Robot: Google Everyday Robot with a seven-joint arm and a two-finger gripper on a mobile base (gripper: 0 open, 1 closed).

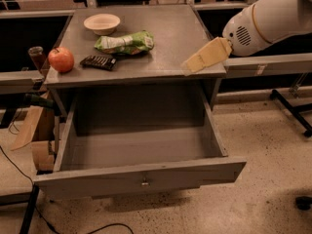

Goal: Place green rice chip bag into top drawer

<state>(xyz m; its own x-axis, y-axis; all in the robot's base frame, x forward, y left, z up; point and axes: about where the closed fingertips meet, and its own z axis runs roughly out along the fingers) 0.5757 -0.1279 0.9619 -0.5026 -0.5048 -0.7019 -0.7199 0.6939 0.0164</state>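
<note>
The green rice chip bag lies on the grey table top, left of centre, its white label patch facing up. The top drawer stands pulled wide open below the table top and nothing lies in it; its flat front panel has a small central knob. My gripper hangs over the table's front right part, well to the right of the bag and apart from it. Its tan fingers point down and left. It holds nothing.
A beige bowl sits at the back left of the table. A red apple and a small dark ridged bar lie at the front left. A brown jar and cardboard stand left of the table.
</note>
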